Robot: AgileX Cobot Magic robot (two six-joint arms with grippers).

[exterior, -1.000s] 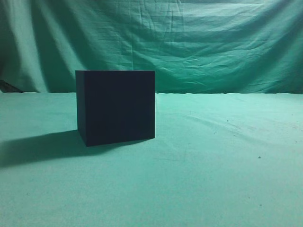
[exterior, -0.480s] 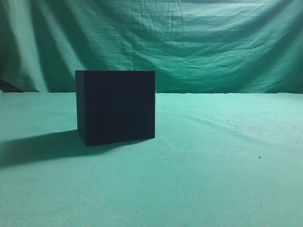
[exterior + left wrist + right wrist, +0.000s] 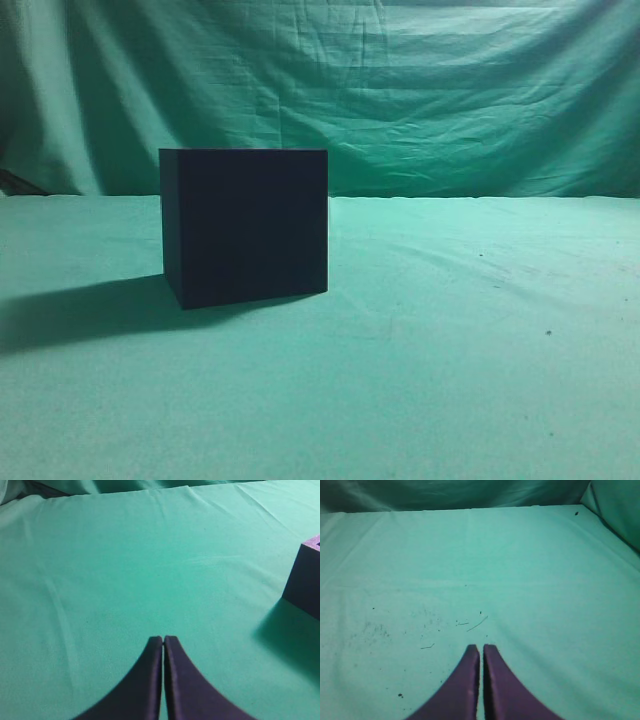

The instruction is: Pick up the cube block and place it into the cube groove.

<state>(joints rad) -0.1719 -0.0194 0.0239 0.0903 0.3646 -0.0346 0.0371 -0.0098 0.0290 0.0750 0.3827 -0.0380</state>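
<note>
Two hands hang clenched and empty over the desk (image 3: pixel 450 380): left hand (image 3: pixel 163 640), right hand (image 3: pixel 481 648). The cube groove (image 3: pixel 245 226) stands farther back, toward ten o'clock. The cube block cannot be made out.

Dim, green-tinted frames, soft and grainy; light from the right throws the cube groove's (image 3: pixel 245 225) long shadow leftward across the cloth (image 3: pixel 450 380); no glare.
</note>
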